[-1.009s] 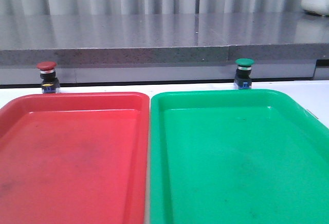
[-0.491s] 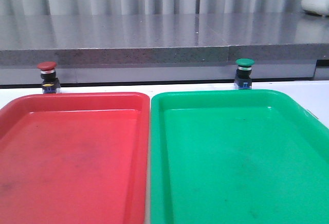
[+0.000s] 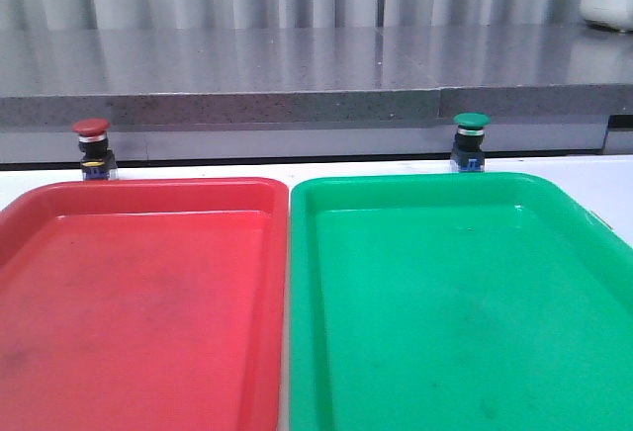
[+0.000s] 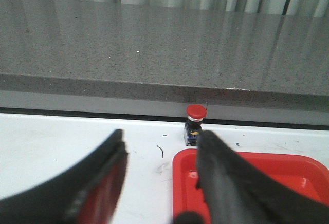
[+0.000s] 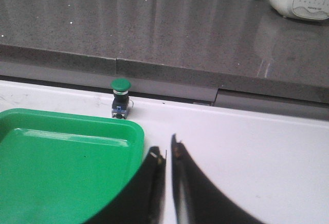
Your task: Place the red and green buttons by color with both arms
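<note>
Nothing has moved since the earlier front views: both buttons stand where they stood, and neither arm reaches into that view. Each arm shows only through its own wrist camera.

On the left arm, the jaws of the left gripper (image 4: 159, 152) are partly open with nothing between them, held well above the white counter (image 4: 61, 136). The red button (image 4: 196, 124) stands upright well ahead of the jaws, closer to the line of the right-hand finger (image 4: 226, 183) than to the middle of the gap, untouched. It sits on the counter just past the far rim of the red tray (image 4: 247, 157), whose near corner lies under that same finger.

On the right arm, the jaws of the right gripper (image 5: 168, 149) are drawn almost together, only a thin slit left between the tips, and they grip nothing. The green button (image 5: 121, 98) stands upright ahead of them and off to the left-finger side, well clear, just beyond the far rim of the green tray (image 5: 67, 118). That tray's corner lies right beside the left finger (image 5: 151, 178). Bare counter lies ahead of the tips

In the front view the red button (image 3: 92, 149) and green button (image 3: 470, 141) stand behind their matching trays, red tray (image 3: 138, 194) and green tray (image 3: 435, 186), both outside them
</note>
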Robot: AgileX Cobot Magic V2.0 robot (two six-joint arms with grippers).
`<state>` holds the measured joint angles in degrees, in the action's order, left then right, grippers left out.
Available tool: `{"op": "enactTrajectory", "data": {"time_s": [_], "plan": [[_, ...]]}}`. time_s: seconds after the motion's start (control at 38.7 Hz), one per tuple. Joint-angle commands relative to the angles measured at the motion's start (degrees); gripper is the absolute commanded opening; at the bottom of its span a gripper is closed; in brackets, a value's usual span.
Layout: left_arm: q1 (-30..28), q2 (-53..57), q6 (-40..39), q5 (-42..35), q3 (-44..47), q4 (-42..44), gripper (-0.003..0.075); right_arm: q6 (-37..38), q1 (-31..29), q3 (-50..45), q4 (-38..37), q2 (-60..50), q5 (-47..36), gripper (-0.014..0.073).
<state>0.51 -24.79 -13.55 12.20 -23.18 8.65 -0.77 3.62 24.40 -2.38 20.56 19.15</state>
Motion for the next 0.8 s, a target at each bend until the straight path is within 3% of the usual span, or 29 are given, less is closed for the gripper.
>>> {"op": "enactTrajectory", "data": {"time_s": [0.0, 0.08, 0.18, 0.49, 0.78], "plan": [[-0.1, -0.7, -0.3, -4.6, -2.2, 0.1, 0.0584, -0.2, -0.4, 2.0, 0.1, 0.7, -4.3, 0.0302], [-0.1, -0.7, -0.3, -4.6, -2.2, 0.1, 0.0677, -0.2, -0.4, 2.0, 0.1, 0.7, -4.3, 0.0489], [-0.1, -0.7, -0.3, -4.6, -2.2, 0.1, 0.0692, -0.2, -0.4, 2.0, 0.1, 0.7, -4.3, 0.0612], [-0.1, -3.1, -0.3, -8.8, -2.8, -0.7, 0.0692, -0.2, -0.4, 2.0, 0.1, 0.7, -4.3, 0.0601], [-0.1, -22.1, -0.3, -11.0, -12.1, -0.7, 0.0692, -0.2, -0.4, 2.0, 0.1, 0.7, -4.3, 0.0601]]}}
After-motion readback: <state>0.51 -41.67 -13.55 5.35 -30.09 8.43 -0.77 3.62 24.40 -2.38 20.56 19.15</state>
